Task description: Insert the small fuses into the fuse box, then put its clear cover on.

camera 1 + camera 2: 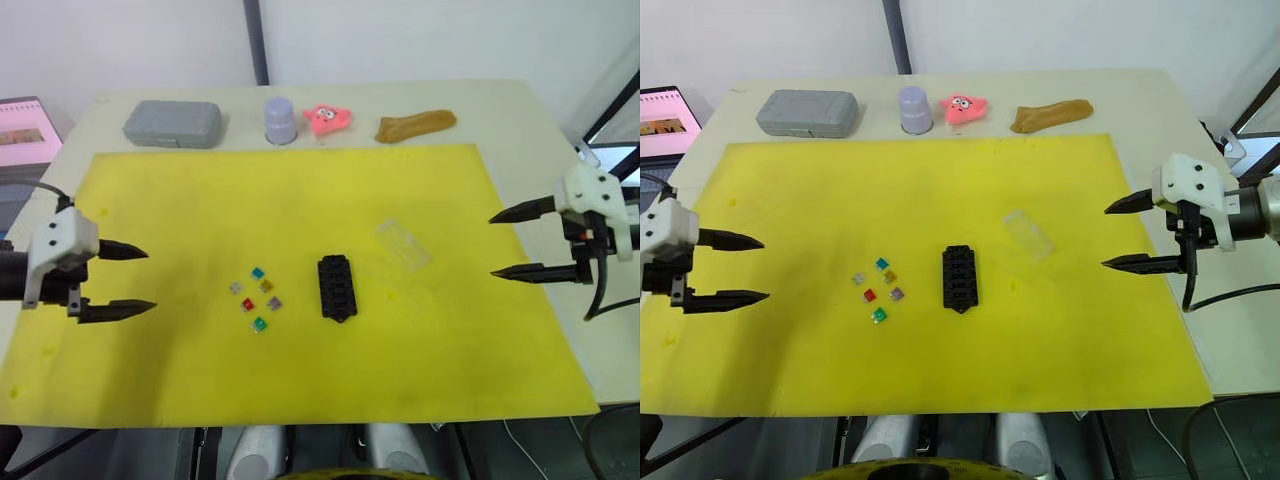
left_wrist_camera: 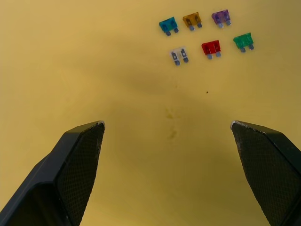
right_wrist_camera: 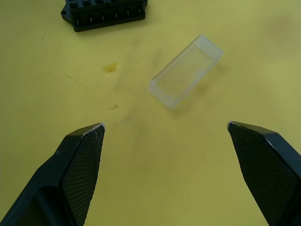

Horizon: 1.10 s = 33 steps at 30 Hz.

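The black fuse box (image 1: 337,287) lies in the middle of the yellow mat (image 1: 300,200). Several small fuses (image 1: 258,297) in teal, yellow-brown, grey, purple, red and green lie loose in a cluster just to its left (image 2: 207,35). The clear cover (image 1: 402,242) (image 3: 186,70) rests on the mat to the right of and behind the box. My left gripper (image 1: 150,280) hovers open at the mat's left side, well apart from the fuses. My right gripper (image 1: 492,245) stands open at the mat's right edge, empty, facing the cover.
Along the table's back edge stand a grey case (image 1: 172,123), a lilac cup (image 1: 280,119), a pink star toy (image 1: 326,118) and a brown lump (image 1: 415,125). A screen (image 1: 25,130) sits off the table's left side.
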### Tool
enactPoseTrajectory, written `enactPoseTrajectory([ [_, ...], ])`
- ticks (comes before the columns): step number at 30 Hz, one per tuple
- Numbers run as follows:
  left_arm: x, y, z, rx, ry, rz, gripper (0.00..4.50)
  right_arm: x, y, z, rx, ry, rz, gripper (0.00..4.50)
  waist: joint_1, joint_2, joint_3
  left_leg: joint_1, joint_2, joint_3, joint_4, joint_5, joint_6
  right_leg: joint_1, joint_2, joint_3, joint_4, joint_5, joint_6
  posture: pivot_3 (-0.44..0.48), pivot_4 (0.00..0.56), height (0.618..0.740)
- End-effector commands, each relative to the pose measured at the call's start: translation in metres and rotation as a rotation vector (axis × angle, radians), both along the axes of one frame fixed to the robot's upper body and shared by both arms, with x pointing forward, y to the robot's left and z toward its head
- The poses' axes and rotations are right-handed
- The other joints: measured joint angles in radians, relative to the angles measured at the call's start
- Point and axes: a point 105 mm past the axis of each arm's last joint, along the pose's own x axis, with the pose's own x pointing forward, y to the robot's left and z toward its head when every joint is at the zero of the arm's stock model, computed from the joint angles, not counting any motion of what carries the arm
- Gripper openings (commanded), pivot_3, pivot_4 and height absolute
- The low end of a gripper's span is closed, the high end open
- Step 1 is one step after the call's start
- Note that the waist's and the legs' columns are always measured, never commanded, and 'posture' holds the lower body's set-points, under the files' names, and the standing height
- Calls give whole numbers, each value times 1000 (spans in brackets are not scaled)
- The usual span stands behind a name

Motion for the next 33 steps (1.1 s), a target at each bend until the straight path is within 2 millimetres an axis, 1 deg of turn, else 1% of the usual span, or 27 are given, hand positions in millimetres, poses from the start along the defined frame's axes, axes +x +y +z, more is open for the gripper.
enactPoseTrajectory([
  [1,-1,1,12,9,-41,15,4500,0,2,10,7,-46,11,4410,0,0,0,0,0,0,0,0,0,0,0,0,0,0,0,0,150,740],
  [2,-1,2,12,19,-46,20,4500,-1,2,10,8,-46,11,4410,0,0,0,0,0,0,0,0,0,0,0,0,0,0,0,0,150,740],
  [6,-1,-3,24,-9,-52,24,4500,1,2,8,15,-43,11,4410,2,0,0,0,0,0,0,0,0,0,0,0,0,0,0,0,150,740],
  [11,-1,-6,24,-2,-45,31,4500,1,4,3,26,-41,9,4410,0,0,0,0,0,0,0,0,0,0,0,0,0,0,0,0,150,740],
  [16,5,-18,32,-34,-56,25,4500,1,6,4,45,-46,0,4410,2,0,0,0,0,0,0,0,0,0,0,0,0,0,0,0,150,740],
  [20,8,-21,31,-52,-45,35,4500,0,8,4,54,-51,-7,4410,1,0,0,0,0,0,0,0,0,0,0,0,0,0,0,0,150,740],
  [25,11,-31,31,-98,-31,32,4500,-1,12,5,76,-41,-17,4410,1,0,0,0,0,0,0,0,0,0,0,0,0,0,0,0,150,740],
  [28,10,-34,20,-115,-1,34,4500,1,19,5,91,-66,-12,4410,1,0,0,0,0,0,0,0,0,0,0,0,0,0,0,0,150,740],
  [31,11,-42,16,-218,53,57,4500,3,33,10,137,-89,-6,4410,1,0,0,0,0,0,0,0,0,0,0,0,1,0,0,0,150,740],
  [33,13,-48,11,-297,98,83,4500,3,46,10,156,-101,18,4410,1,0,0,0,0,0,1,0,0,0,0,0,1,0,0,0,150,740],
])
